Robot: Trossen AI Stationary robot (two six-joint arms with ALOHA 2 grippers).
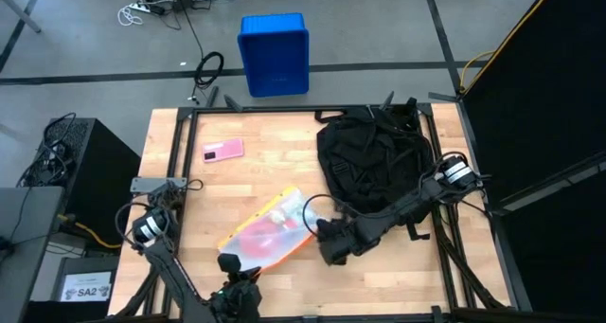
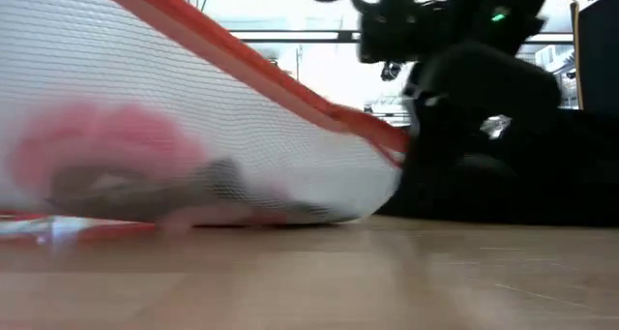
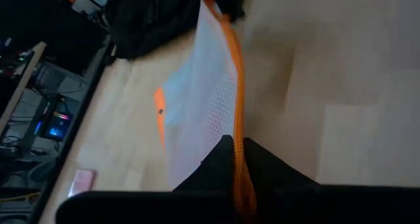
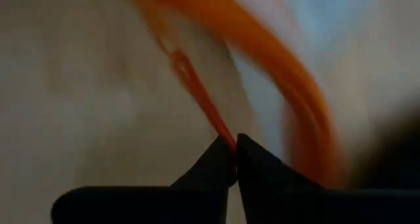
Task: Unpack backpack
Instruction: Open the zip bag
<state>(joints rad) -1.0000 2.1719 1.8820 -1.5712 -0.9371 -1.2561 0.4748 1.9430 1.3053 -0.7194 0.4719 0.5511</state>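
Mesh pouch [image 2: 193, 146] lay closest — your left gripper [image 3: 237, 159] and right gripper [image 4: 234, 159] both pinched it, apparently; keep tension even, clear of the backpack [image 1: 371, 162].

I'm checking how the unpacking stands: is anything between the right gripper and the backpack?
Nothing separate lies between them. The right gripper sits just in front of the backpack, but it is shut on the mesh pouch, whose other end the left gripper pinches.

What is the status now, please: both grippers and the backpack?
Left gripper and right gripper both shut on orange-edged white mesh pouch. Large black fabric backpack beside it on table. Nothing in the way.
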